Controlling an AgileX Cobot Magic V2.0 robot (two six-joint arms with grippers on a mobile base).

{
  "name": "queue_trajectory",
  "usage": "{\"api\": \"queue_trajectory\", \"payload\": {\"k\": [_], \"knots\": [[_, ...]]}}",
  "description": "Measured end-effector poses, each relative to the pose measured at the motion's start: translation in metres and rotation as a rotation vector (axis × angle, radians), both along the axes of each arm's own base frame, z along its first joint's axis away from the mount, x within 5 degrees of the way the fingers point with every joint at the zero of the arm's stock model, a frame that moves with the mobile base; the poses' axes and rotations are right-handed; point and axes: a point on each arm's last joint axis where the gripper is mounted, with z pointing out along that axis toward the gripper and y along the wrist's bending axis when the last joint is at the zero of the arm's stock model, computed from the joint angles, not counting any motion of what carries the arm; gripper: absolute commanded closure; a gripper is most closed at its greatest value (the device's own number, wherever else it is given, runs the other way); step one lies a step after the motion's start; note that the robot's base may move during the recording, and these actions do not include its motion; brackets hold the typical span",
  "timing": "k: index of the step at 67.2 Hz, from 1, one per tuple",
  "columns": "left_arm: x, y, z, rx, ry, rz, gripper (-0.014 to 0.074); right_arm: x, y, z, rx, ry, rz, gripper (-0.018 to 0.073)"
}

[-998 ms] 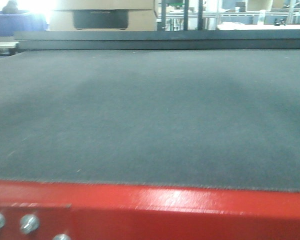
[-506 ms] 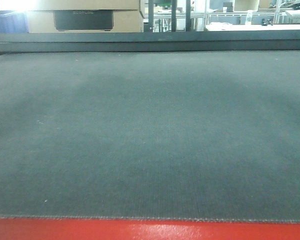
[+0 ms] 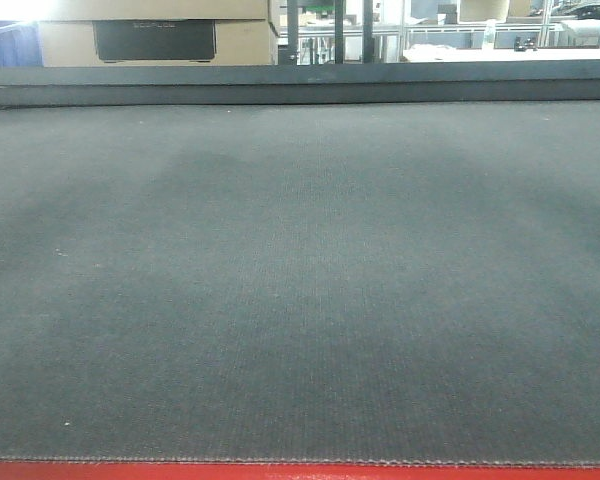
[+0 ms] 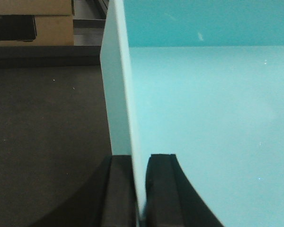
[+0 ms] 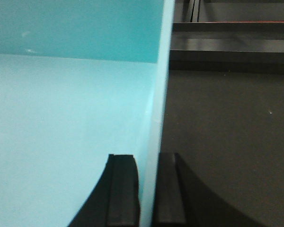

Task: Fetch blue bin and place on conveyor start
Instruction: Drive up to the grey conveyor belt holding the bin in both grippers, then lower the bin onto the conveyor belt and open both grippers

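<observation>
Left wrist view: blue bin (image 4: 203,118) is gripped by one side wall in the left gripper (image 4: 139,163), the opposite wall being pinched by the right gripper (image 5: 146,163). Bin is held over the conveyor start (image 3: 300,280); fetching is judged done, with set-down and release left; contact with the belt cannot be told.

Front-facing view: set low at the near end of the conveyor start (image 3: 300,300), looking level across the belt toward a cardboard box (image 3: 155,38) beyond, with a sliver of red frame (image 3: 300,472) along the bottom edge

Left wrist view: very close behind the left gripper (image 4: 139,165), aimed forward along the blue bin (image 4: 203,118)'s left wall, belt to the left

Right wrist view: mirrored, close behind the right gripper (image 5: 146,163), along the right wall, belt to the right

Shared by all three: the dark belt; by both wrist views: the bin's interior; by front and left wrist: the box
</observation>
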Motion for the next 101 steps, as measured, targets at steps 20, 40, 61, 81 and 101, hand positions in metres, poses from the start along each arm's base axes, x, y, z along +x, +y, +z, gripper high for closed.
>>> {"api": "queue_trajectory", "payload": {"k": [20, 40, 61, 81, 101], "knots": [[0.0, 0.0, 0.0, 0.0, 0.0, 0.0, 0.0707, 0.0, 0.0, 0.0, 0.0, 0.0, 0.0, 0.0703], [0.0, 0.0, 0.0, 0.0, 0.0, 0.0, 0.0707, 0.0, 0.0, 0.0, -0.002, -0.003, 0.001, 0.0703], [0.001, 0.001, -0.029, 0.074, 0.223, 0.002, 0.0707, -0.001, 0.004, -0.03, -0.002, 0.287, 0.024, 0.0703], [0.045, 0.0, -0.116, 0.135, 0.486, 0.039, 0.0707, 0.044, 0.011, -0.09, -0.024, 0.516, 0.027, 0.0703], [0.08, -0.002, -0.17, 0.157, 0.553, 0.063, 0.0707, 0.09, 0.019, -0.165, -0.037, 0.709, 0.026, 0.0511]]}}
